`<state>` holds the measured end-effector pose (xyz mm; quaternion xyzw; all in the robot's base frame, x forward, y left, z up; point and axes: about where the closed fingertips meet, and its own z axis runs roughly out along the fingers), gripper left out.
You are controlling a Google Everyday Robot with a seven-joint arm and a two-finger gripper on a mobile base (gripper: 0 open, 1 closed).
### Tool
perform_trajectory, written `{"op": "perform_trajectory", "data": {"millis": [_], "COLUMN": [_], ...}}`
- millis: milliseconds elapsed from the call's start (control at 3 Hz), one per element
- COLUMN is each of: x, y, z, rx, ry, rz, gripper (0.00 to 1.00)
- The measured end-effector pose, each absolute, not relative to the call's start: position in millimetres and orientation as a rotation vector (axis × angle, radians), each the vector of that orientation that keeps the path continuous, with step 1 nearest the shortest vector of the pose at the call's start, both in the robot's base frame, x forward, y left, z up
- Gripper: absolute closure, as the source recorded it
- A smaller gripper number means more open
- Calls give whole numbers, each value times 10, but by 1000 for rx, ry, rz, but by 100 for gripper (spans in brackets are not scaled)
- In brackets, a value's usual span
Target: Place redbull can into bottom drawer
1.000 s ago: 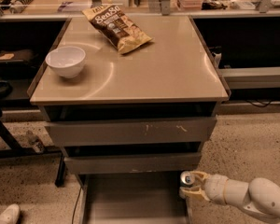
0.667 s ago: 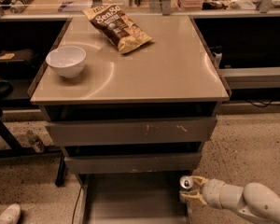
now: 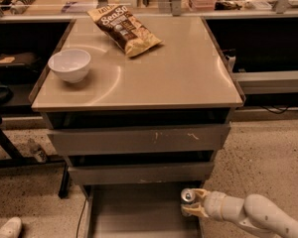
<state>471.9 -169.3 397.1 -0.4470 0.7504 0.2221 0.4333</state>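
A speckled floor surrounds the cabinet [image 3: 139, 83], whose bottom drawer [image 3: 134, 214] is pulled open. The redbull can [image 3: 187, 197] is clamped upright in the gripper [image 3: 191, 206], close by the drawer's side wall. If released here, the can could be caught on that wall and toppled.

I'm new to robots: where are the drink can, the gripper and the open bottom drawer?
redbull can [image 3: 187, 197], camera view, its shiny round top.
gripper [image 3: 192, 206], camera view, between fingertips clasping the can, by drawer's right edge.
bottom drawer [image 3: 134, 212], camera view, bare floor.

warm tabletop [image 3: 188, 78] glare (end effector [image 3: 189, 203] dim, bottom-right)
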Motion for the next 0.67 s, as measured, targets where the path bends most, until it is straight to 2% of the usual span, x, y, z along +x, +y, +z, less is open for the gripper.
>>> {"op": "perform_trajectory", "data": {"millis": [667], "x": [5058], "y": [-1028], "z": [3207], "rx": [-1095], "ry": [1721], "rz": [616], "gripper": [100]}}
